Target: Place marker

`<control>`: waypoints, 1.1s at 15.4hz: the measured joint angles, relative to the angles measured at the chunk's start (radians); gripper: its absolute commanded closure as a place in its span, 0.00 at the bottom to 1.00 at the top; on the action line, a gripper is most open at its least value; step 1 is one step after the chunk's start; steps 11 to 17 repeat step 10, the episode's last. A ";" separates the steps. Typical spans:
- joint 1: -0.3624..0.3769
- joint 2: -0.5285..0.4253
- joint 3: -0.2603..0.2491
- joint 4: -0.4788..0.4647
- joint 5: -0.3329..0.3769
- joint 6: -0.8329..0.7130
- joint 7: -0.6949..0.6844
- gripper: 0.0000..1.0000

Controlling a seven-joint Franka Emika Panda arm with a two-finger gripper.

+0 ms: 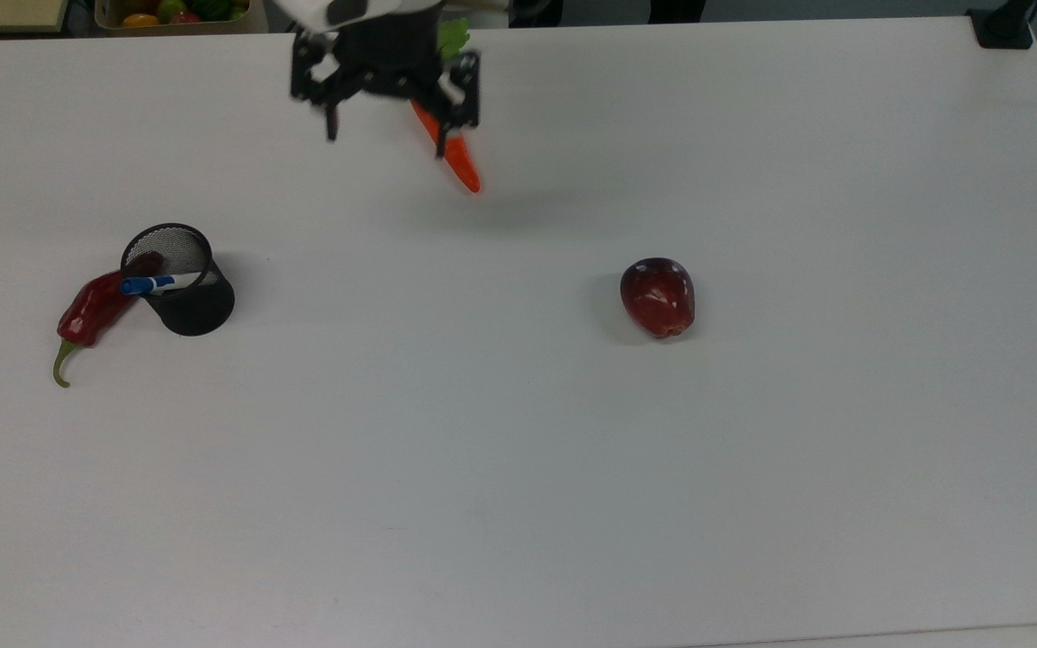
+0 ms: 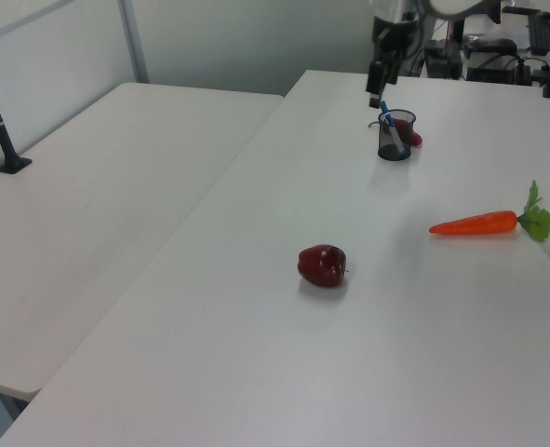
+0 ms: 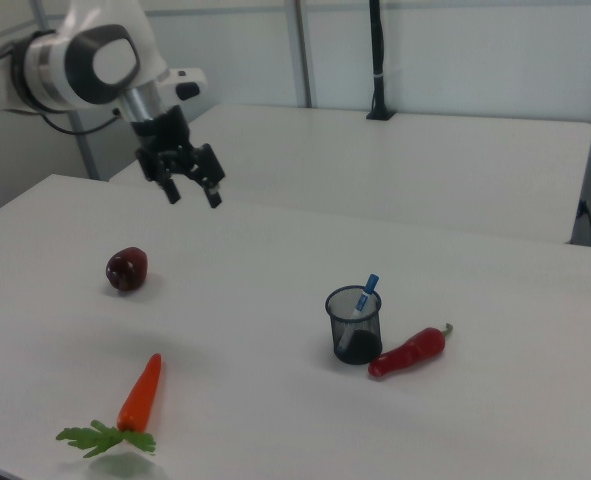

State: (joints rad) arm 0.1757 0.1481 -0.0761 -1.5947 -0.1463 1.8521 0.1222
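White rectangular table [image 1: 572, 468], seen from three cameras, bearing four loose items and one container.

White Franka arm with grey joint covers [image 3: 85, 55]: raised above the table, its black two-finger gripper [image 1: 386, 135] pointing down. In the top view the gripper hangs at the far edge, overlapping the carrot's upper part; in the right view [image 3: 189, 192] it is clear of every item, above and beyond the apple. The fingers are spread wide and hold nothing.

Orange carrot with green leaves [image 2: 484, 223]: lying flat. In the top view its tip [image 1: 464, 171] points down and to the top view's right; in the right view it lies near the front edge [image 3: 138, 394].

Black wire-mesh cylindrical pen cup [image 1: 184, 292]: upright at the top view's left, well apart from the carrot and the apple.

Dark red apple [image 1: 658, 296]: alone near the table's middle, well apart from the other items.

Red chilli pepper with a green stem [image 1: 86, 315]: flat on the table, touching or just beside the cup's base; which, cannot be told.

Slim white marker with a blue cap [image 1: 154, 284]: standing tilted inside the mesh cup, leaning on the rim, its blue cap uppermost and projecting above the rim [image 3: 368, 288]; also seen in the left view [image 2: 387, 119].
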 measured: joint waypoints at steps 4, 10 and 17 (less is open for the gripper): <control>0.020 -0.070 0.000 -0.001 0.031 -0.149 -0.039 0.00; 0.010 -0.129 -0.002 -0.004 0.040 -0.239 -0.043 0.00; 0.010 -0.129 -0.002 -0.004 0.040 -0.239 -0.043 0.00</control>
